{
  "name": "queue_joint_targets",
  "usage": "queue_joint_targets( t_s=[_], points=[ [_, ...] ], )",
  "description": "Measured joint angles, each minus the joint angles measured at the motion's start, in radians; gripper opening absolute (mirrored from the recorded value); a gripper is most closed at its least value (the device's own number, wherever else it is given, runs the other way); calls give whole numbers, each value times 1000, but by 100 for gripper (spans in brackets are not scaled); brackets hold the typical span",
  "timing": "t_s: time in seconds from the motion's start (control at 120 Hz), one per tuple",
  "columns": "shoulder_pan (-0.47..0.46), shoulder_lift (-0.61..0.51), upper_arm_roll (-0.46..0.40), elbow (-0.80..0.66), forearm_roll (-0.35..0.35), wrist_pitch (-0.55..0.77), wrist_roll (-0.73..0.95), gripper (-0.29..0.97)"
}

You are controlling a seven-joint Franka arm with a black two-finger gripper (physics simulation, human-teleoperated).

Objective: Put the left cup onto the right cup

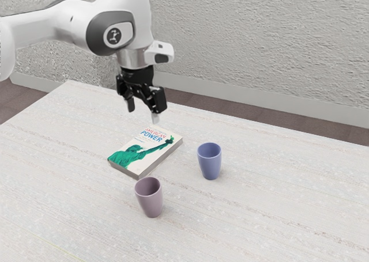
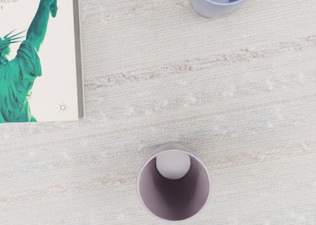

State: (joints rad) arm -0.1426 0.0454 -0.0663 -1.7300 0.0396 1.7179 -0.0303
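Pale table holds mauve cup, blue cup, book; jaws spread — hanging above the table.

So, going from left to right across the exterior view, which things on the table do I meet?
book → blue cup. The mauve cup overlaps the book's span, so I leave it out.

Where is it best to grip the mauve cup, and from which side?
I would grip the mauve cup by one side of its rim, coming straight down from above: it stands upright, mouth open, so the open claw can straddle the thin wall.
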Motion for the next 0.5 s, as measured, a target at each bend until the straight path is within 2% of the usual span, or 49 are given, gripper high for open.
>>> queue_joint_targets(
  t_s=[0.5],
  points=[
    [-5,-34,-12,-144,-3,102,-68,65]
  ],
)
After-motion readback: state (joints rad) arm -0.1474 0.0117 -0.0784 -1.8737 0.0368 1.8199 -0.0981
